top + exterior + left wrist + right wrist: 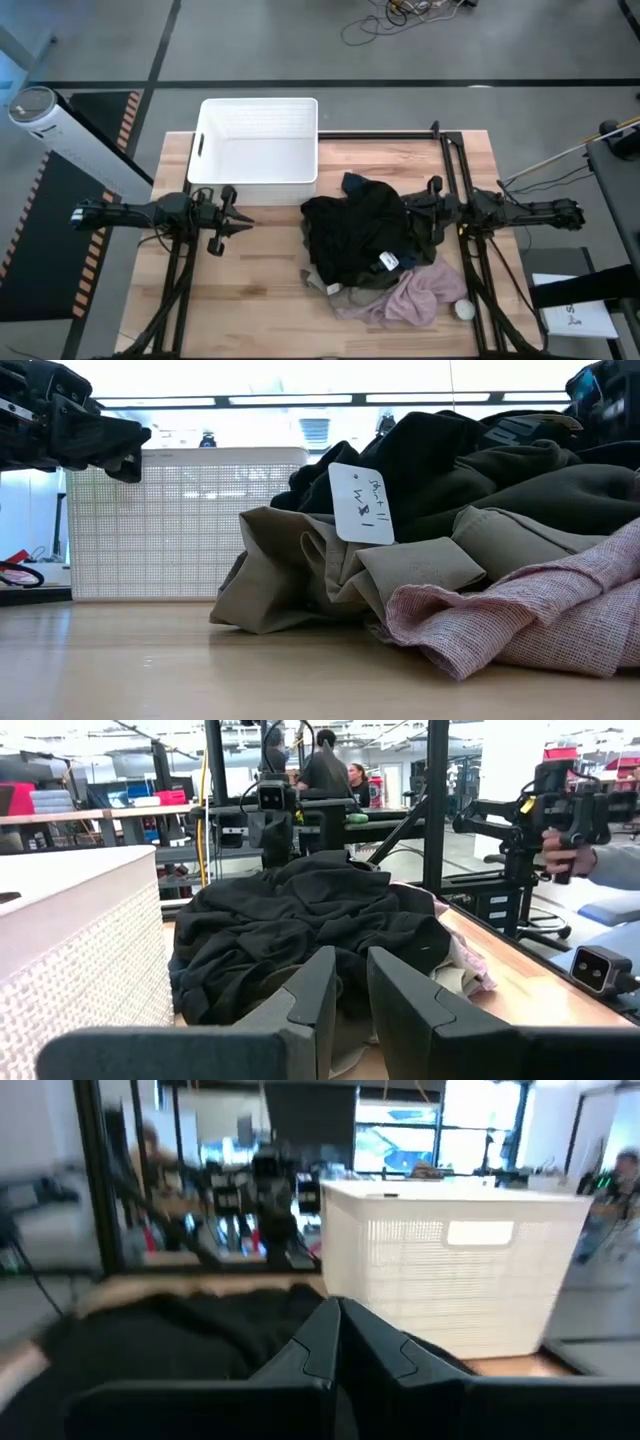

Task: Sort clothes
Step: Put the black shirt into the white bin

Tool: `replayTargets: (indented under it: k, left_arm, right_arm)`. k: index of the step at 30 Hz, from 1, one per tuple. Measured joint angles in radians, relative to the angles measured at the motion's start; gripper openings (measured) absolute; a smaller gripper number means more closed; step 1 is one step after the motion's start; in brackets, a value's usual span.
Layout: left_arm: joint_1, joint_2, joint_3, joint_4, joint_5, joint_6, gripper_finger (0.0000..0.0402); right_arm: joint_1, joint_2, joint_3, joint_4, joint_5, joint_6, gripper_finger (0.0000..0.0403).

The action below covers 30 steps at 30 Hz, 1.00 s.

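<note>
The clothes lie in one pile on the table's middle. A black garment (pixel 355 230) is on top, with a white label (pixel 388 261) (pixel 362 505). Under it are a khaki piece (pixel 300 570) and a pale pink one (pixel 410 298) (pixel 540 620), both resting on the wood. My left gripper (pixel 245 222) (pixel 352 982) hovers left of the pile, pointing at it, open by a narrow gap and empty. My right gripper (pixel 412 215) (pixel 338 1315) is shut over the black garment's right part (pixel 180 1340). My right gripper is shut just over the black garment's right side, coming level from the table's right. Its own fingers hide the tips, so I cannot tell whether it touches the cloth.
A white plastic basket (pixel 205 150) (pixel 180 530) stands at the far side, left of the pile's far end. A small white ball (pixel 465 310) lies near the front right. Black frame bars run along the table's right part (pixel 455 170). A person's hand (pixel 565 850) holds a device beyond the table.
</note>
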Motion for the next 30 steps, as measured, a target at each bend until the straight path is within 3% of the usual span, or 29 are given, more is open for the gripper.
replayTargets:
  k: [11, 16, 23, 30]
  left_arm:
    - [0.000, 0.013, 0.000, 0.028, 0.000, -0.001, 0.0050]
    - [0.000, 0.026, 0.000, 0.028, 0.000, 0.001, 0.0050]
    - [0.000, 0.034, 0.000, 0.036, 0.000, -0.004, 0.0050]
    - [0.000, 0.037, 0.000, 0.040, 0.000, -0.045, 0.0050]
  right_arm:
    - [0.000, 0.000, 0.000, 0.198, 0.000, 0.188, 0.0000]
    - [0.000, 0.000, 0.002, 0.230, -0.022, 0.155, 0.0000]
    - [0.000, 0.082, 0.105, 0.174, -0.084, 0.143, 0.0000]
    - [0.000, 0.292, 0.331, -0.102, -0.132, 0.173, 0.0000]
